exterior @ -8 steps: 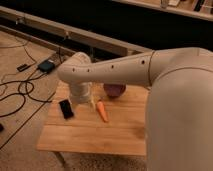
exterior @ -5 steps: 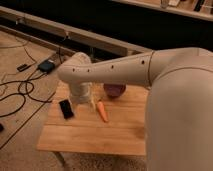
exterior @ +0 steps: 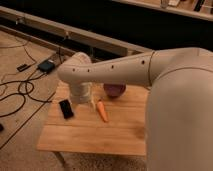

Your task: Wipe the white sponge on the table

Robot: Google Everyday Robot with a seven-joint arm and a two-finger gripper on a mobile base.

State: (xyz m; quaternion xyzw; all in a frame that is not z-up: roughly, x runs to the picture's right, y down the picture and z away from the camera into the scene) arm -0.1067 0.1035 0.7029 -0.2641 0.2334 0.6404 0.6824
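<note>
The pincer (exterior: 86,98) hangs over the bench (exterior: 120,131), far left; I cannot tell its grip. The white sponge (exterior: 93,103) beside it is probably light and squashy, so take it across its narrow sides.

My arm (exterior: 115,70) reaches left across the table (exterior: 120,135). My gripper (exterior: 85,99) hovers at the far-left area, between 1 black rectangle (exterior: 65,108) and 1 carrot (exterior: 102,111). 1 purple bowl (exterior: 114,90) stands farther back.

The table (exterior: 120,132) is pale honey, carrot (exterior: 102,111) orange, flat rectangle (exterior: 66,108) black, bowl (exterior: 115,90) purple, arm (exterior: 125,72) cream.
</note>
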